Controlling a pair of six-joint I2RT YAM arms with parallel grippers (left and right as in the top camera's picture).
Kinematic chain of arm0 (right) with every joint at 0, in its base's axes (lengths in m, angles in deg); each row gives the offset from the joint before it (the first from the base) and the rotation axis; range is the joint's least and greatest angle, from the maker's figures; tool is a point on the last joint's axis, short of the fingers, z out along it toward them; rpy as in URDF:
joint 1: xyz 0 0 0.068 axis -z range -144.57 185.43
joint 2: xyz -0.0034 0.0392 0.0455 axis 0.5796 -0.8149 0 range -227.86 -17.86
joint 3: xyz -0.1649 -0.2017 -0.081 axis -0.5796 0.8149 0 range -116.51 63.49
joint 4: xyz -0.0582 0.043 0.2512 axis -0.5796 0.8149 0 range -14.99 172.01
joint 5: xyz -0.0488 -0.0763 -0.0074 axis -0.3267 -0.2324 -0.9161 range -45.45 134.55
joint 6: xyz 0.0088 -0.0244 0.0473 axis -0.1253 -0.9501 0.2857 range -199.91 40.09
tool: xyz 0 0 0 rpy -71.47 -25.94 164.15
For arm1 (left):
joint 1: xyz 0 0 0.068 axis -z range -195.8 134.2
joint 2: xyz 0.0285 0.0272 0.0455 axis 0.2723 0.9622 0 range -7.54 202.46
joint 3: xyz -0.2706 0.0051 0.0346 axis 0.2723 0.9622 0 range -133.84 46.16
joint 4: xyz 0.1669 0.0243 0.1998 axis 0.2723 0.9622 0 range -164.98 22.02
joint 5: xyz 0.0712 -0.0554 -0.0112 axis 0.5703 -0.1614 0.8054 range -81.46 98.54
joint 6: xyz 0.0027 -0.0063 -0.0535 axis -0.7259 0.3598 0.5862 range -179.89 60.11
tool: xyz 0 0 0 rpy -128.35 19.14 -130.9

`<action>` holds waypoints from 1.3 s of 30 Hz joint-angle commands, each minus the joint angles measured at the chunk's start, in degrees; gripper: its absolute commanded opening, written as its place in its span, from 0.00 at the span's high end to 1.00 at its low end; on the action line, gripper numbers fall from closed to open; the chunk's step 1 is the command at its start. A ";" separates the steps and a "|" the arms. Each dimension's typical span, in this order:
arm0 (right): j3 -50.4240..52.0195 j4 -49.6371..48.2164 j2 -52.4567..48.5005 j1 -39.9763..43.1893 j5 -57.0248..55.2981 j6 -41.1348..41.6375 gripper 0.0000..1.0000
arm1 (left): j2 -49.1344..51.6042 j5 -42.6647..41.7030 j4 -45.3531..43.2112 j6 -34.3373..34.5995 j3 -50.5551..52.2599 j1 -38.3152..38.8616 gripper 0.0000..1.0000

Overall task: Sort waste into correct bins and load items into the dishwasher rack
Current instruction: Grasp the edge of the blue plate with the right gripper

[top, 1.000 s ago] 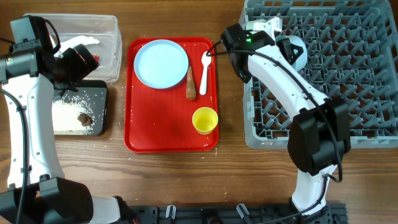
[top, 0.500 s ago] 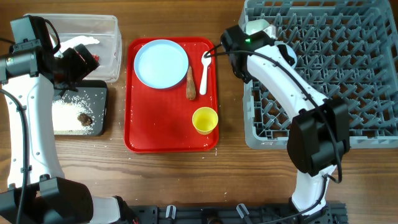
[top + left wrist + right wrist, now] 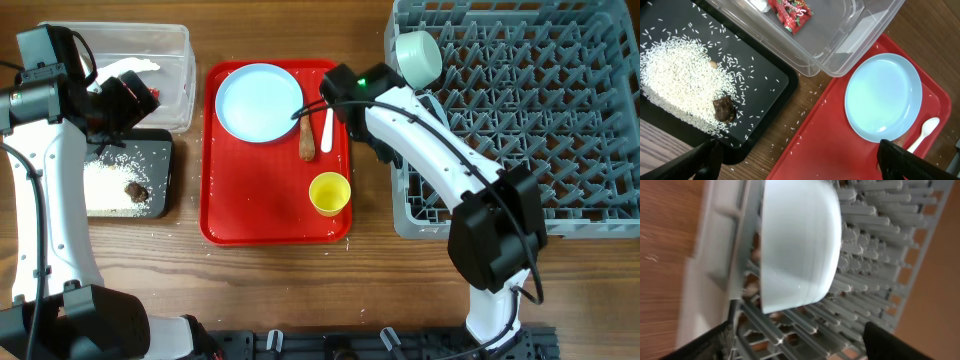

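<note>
Withdrawn from the dishwasher rack (image 3: 590,150), right hand (image 3: 795,342) gapes empty, leaving whitish bowl (image 3: 418,57) on its side.

- Left arm (image 3: 62,200), left edge of the overhead frame: white rounded links, black joint housings, a thin black cable (image 3: 37,200) alongside.
- Right arm (image 3: 430,140), centre right: the same white shells and black joints, a black cable (image 3: 462,118) along it, and a green light (image 3: 361,77) at its upper-left end.
- Left fingers (image 3: 702,160) and right fingers (image 3: 892,342): dark and blurred, in the lower corners of the wrist views.
</note>
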 commanded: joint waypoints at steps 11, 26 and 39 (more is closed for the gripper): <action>-4.35 -51.36 -4.17 -0.66 43.45 13.20 0.27 | 0.22 0.74 -0.15 -0.11 0.15 -0.37 0.00; -4.28 -45.11 -19.08 -3.96 46.60 25.90 0.64 | 0.22 0.74 -0.15 -0.09 0.15 -0.37 0.00; -7.82 -46.47 -17.11 -1.62 50.21 15.67 0.96 | 0.22 0.74 -0.15 -0.09 0.15 -0.37 0.00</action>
